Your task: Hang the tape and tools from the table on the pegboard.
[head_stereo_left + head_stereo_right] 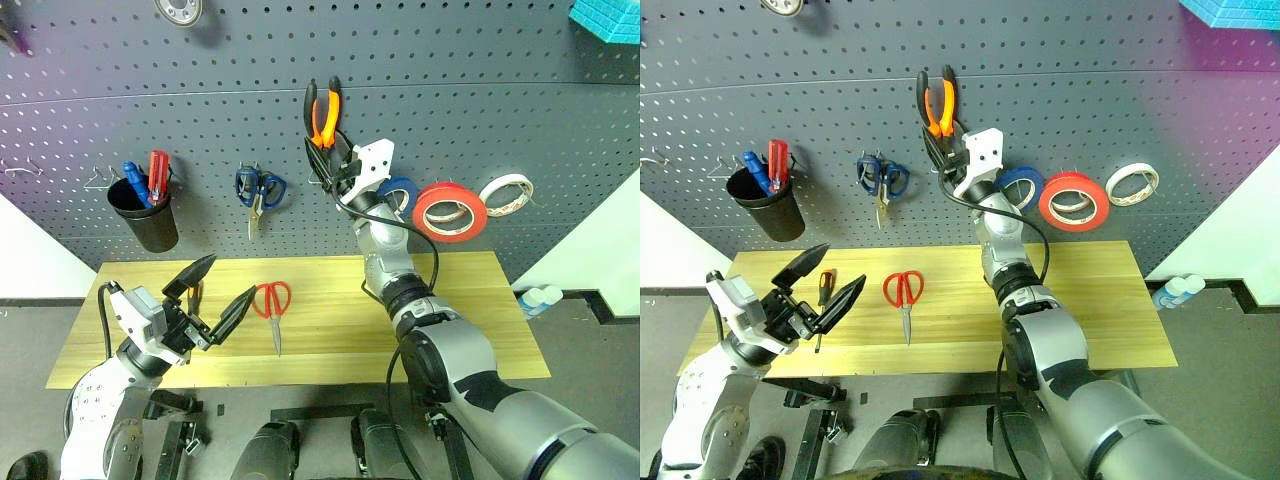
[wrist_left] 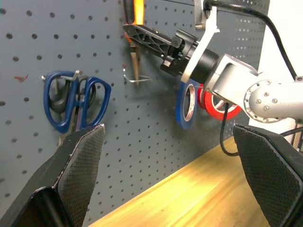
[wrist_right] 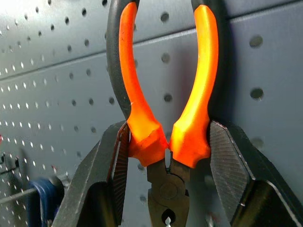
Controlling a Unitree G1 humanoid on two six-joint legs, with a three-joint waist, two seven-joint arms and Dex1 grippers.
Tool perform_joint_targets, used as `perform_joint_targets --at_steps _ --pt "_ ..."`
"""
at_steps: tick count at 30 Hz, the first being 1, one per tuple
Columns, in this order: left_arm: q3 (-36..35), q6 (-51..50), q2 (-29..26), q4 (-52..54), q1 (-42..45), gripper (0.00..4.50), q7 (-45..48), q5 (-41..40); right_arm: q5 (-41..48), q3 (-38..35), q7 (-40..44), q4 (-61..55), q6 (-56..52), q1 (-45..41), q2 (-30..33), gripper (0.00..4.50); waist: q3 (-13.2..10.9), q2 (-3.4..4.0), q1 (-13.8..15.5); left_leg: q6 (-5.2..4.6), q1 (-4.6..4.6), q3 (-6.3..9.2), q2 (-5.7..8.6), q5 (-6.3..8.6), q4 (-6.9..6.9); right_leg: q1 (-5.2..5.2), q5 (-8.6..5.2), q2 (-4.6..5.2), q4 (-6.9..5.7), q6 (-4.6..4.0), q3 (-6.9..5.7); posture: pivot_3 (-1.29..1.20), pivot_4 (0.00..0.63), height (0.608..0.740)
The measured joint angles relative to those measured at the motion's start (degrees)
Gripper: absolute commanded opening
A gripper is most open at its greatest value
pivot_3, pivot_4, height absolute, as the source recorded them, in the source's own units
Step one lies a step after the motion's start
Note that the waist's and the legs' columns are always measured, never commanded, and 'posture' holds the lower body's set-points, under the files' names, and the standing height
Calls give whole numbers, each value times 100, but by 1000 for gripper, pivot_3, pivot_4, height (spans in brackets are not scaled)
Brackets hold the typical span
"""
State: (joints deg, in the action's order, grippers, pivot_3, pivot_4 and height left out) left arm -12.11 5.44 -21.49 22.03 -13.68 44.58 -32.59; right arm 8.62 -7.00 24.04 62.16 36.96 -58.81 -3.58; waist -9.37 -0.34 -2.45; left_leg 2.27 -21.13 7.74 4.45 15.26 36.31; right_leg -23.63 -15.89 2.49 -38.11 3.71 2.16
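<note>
Both grippers differ: right gripper (image 3: 168, 156) pinches pliers (image 3: 165, 94) against pegboard (image 1: 450, 90), left gripper (image 1: 215, 290) spread wide

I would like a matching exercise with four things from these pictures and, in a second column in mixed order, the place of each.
Things:
1. pliers
2. red-handled scissors
3. red tape roll
4. red screwdriver

Places:
A. lying flat on the table
B. in the black cup
C. held in the right hand at the pegboard
D. hanging on the pegboard beside the blue roll

Pairs: 1-C, 2-A, 3-D, 4-B
</note>
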Motion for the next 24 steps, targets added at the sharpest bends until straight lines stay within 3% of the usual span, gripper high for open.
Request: perform_joint_targets --at_steps 19,20,24 --pt "-2 -11 -36 62 -88 4500 -80 -62 -652 293 -735 148 -123 426 41 2100 -55 12 5 0 41 0 -2 0 -14 36 -3 -1 10 -4 1 52 175 740" --pt "-2 -10 -34 62 -88 4500 -79 -62 -691 310 -793 148 -126 426 44 2817 -56 11 6 0 48 0 -3 0 -16 42 -4 -1 11 -4 1 52 175 740" --pt "3 -3 -25 55 -88 4500 -71 -61 -790 390 -837 177 -163 426 31 4021 -58 10 5 0 60 0 -3 0 -16 53 -13 -2 12 -18 3 52 171 740"
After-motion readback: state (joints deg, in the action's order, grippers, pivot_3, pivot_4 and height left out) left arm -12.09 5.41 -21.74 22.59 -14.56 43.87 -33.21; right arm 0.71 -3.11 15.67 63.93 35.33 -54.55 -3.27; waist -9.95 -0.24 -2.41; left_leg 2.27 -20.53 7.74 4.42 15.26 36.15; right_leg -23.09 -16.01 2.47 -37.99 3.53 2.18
